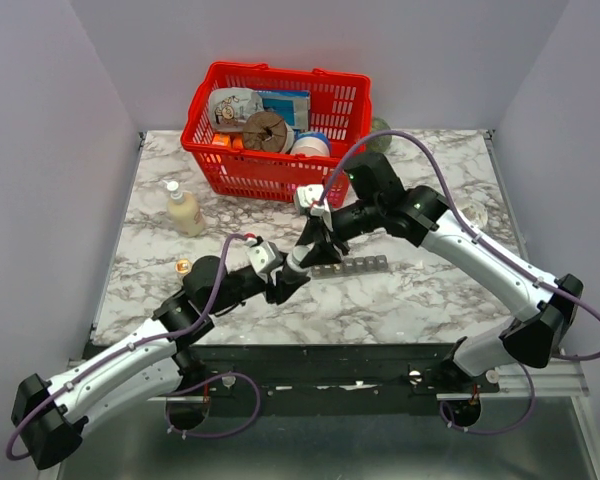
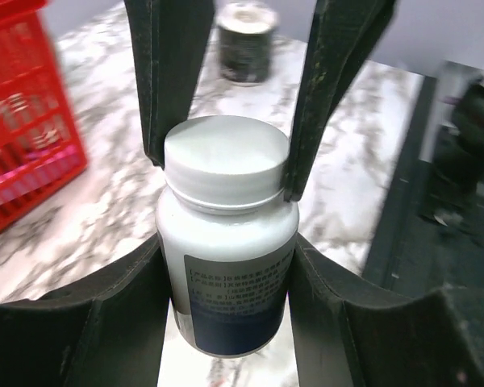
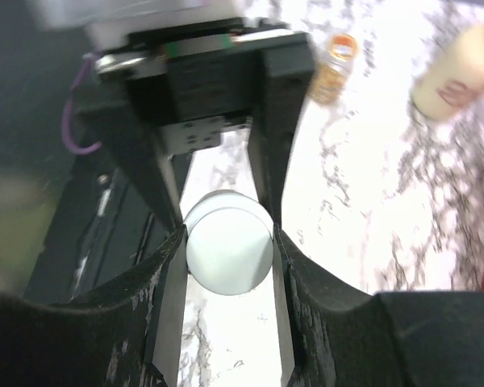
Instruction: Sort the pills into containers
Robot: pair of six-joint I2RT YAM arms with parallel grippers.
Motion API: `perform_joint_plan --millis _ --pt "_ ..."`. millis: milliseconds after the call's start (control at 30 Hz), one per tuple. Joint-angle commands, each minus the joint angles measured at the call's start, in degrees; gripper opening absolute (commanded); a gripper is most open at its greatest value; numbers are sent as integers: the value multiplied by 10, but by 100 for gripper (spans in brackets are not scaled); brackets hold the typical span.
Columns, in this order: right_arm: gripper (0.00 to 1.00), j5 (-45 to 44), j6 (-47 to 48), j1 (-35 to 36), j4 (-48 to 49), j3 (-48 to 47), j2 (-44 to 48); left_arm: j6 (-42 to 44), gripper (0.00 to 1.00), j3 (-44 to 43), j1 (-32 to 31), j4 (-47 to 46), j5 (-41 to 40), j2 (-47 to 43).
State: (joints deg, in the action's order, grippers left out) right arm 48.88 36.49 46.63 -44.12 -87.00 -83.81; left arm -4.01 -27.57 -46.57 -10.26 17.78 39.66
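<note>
A white pill bottle (image 2: 226, 258) with a white cap (image 2: 223, 161) and a dark blue label is held between both grippers above the marble table. My left gripper (image 2: 226, 310) is shut on the bottle's body. My right gripper (image 3: 228, 251) is shut on the cap (image 3: 228, 240), seen end-on in the right wrist view; its fingers (image 2: 173, 89) come down from the top of the left wrist view. In the top view both grippers meet at mid-table, left (image 1: 292, 272) and right (image 1: 311, 248). The dark grey containers strip (image 1: 350, 266) lies just right of them. No loose pills show.
A red basket (image 1: 280, 130) full of items stands at the back. A cream bottle (image 1: 183, 210) and a small amber bottle (image 1: 183, 266) stand at the left. A dark can with a silvery top (image 2: 246, 40) stands at the back right. The table's front edge is near the arms.
</note>
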Motion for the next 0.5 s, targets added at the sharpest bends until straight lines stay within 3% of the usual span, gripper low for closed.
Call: perform_joint_plan --millis 0,167,233,267,300,400,467 --pt "30 -103 -209 6 34 37 -31 -7 0 -12 9 -174 -261 19" --pt "30 -122 -301 4 69 43 -50 18 0 -13 5 -172 -260 66" --pt "37 -105 -303 2 70 39 -55 16 0 0 5 -172 -246 64" --pt "43 -86 -295 1 69 37 -54 16 0 5 6 -169 -228 60" --pt "59 -78 -288 -1 68 30 -52 14 0 9 6 -161 -216 56" --pt "92 -19 -238 -21 47 7 -37 9 0 21 10 -135 -141 39" --pt "100 21 -173 -31 19 -34 -27 6 0 26 13 -110 -95 24"
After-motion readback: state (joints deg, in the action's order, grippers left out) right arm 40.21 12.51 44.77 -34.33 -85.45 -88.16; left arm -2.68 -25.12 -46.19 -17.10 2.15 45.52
